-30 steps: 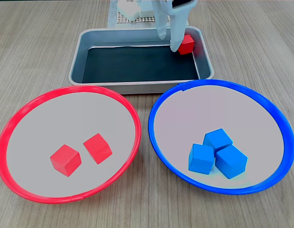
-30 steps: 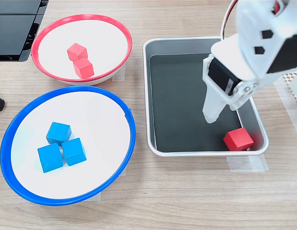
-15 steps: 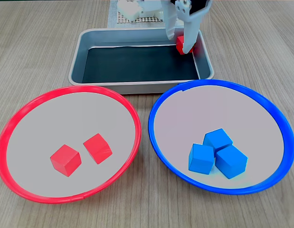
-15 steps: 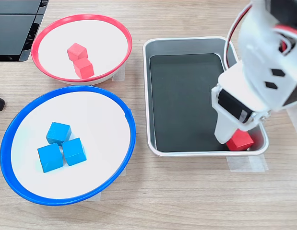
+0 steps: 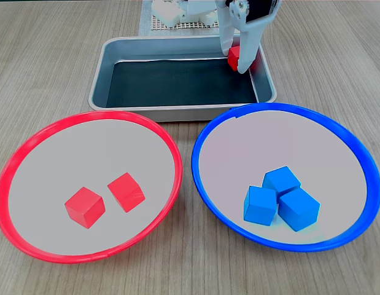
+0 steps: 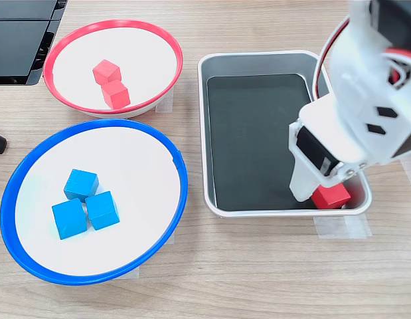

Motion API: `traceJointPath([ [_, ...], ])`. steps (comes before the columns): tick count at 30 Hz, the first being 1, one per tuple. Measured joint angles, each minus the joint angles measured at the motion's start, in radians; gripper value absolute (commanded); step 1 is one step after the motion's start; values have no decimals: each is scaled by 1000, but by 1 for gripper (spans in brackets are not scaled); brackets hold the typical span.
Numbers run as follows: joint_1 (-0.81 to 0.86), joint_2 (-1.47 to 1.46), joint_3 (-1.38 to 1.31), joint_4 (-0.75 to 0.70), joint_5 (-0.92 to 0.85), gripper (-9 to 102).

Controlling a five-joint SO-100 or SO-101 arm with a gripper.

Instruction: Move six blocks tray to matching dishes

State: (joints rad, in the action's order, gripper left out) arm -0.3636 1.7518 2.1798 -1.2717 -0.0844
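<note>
In a fixed view, the gripper [image 5: 239,60] straddles the last red block [image 5: 235,57] in the tray's [image 5: 177,112] far right corner, white fingers closing on it. In a fixed view from the side, that matte cube [image 6: 331,197] sits tucked beside the gripper [image 6: 310,194] against the silver rim [image 6: 258,56]; grip unclear here.

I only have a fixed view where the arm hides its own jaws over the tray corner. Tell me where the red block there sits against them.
Observer: In a fixed view the red block sits between the gripper's two fingers.
Operator: Say whether it's pinched.
Observer: Cannot tell; they flank it closely, but contact isn't clear.
Operator: Report the depth.
Observer: One fingertip reaches lower than the block, beside the tray's right wall.
</note>
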Motion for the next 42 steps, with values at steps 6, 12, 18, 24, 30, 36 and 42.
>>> traceJointPath([
  [6,-6,-6,0,21,75,16],
  [12,-23,-12,0,40,121,15],
  [18,-35,-12,0,63,121,11],
  [24,-35,-12,0,72,91,0],
  [30,166,-21,-69,-29,-81,0],
  [36,502,-92,-301,83,-273,0],
  [42,609,-189,-492,491,-244,7],
])
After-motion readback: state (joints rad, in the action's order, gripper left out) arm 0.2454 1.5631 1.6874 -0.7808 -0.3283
